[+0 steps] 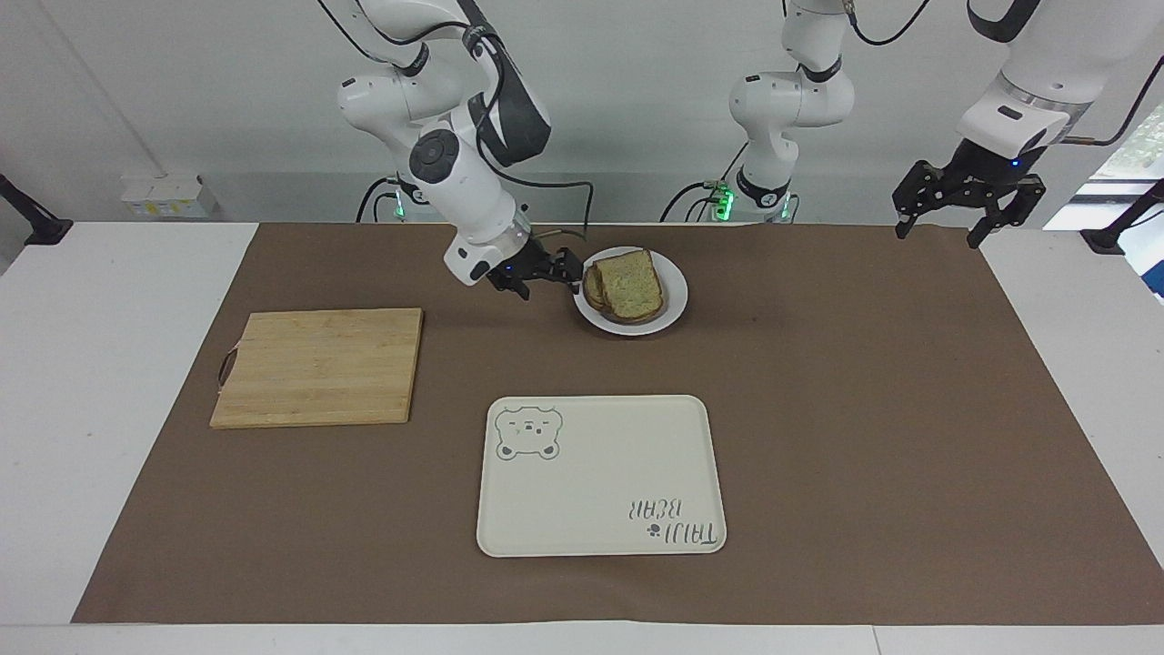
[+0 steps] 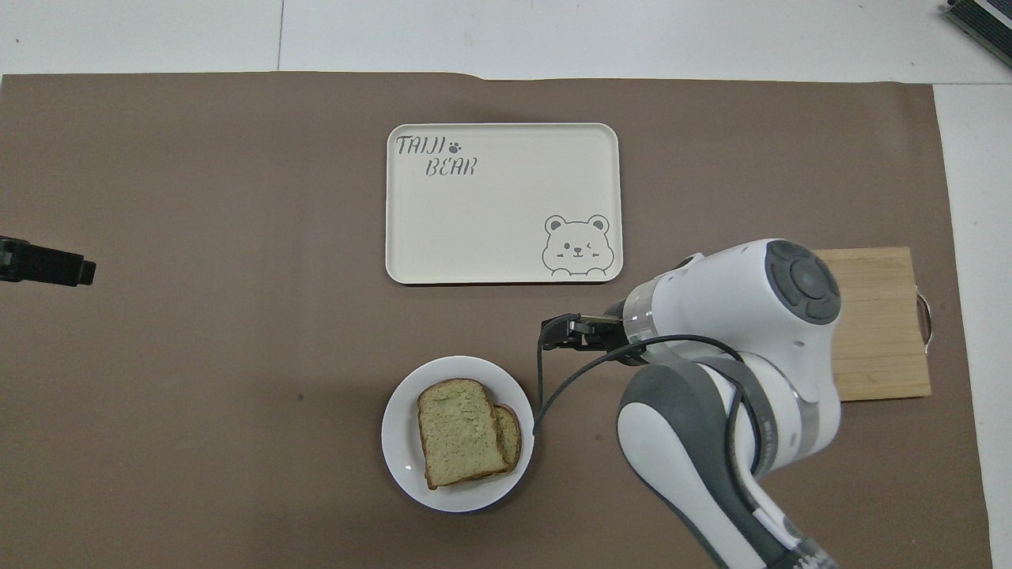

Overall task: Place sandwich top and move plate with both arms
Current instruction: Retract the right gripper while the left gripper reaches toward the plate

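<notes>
Resting on the plate [image 1: 668,309] at upper centre, the sandwich top [image 1: 631,281] — right pincer [image 1: 543,274] beside it, spread, empty; left pincer [image 1: 962,196] upper right, agape, empty.

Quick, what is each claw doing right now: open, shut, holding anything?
Right claw: open, holding nothing, beside the plate.
Left claw: open, holding nothing, waiting over the left arm's end of the table.

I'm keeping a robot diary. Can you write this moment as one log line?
sandwich top: on plate, over lower slice | right gripper: open, empty, beside plate | left gripper: open, waiting over table's end
</notes>
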